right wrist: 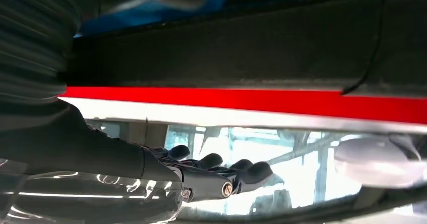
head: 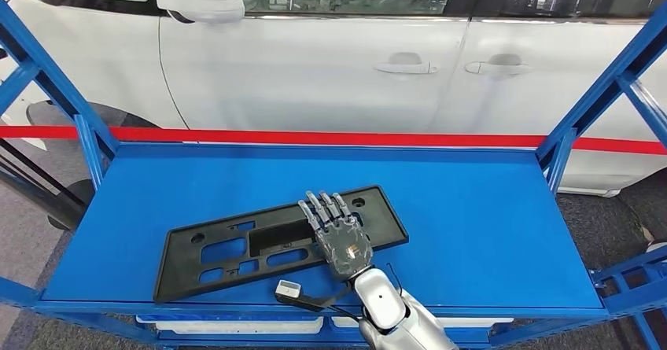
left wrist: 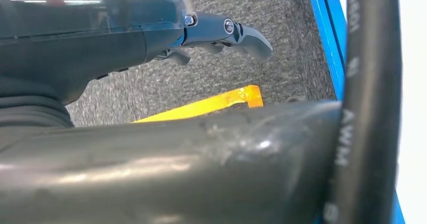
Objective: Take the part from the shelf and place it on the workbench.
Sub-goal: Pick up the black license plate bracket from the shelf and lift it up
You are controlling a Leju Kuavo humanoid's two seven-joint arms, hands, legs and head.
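— Black plastic part (head: pixel 275 244): location?
— Flat on the blue shelf (head: pixel 488 224), near its front edge.
— Hands?
— Right hand (head: pixel 337 236) hovers above the part, fingers extended, grasping nothing. Left hand (left wrist: pixel 221 35): released.

— Where's the right arm?

— It comes in from the near edge, a little right of centre, silver forearm (head: pixel 383 303) angled up and to the left. The right hand (head: pixel 338 236) hovers palm down, flat, with its fingers (head: pixel 318 208) stretched out side by side toward the far side.

— Gripping anything?

— Nothing I can see; the fingers are straight, not curled.

— And the left hand?

— In its wrist view the left hand (left wrist: pixel 151 32) hangs low, with dark fingers (left wrist: pixel 246 35) extended and slightly apart, nothing between them.
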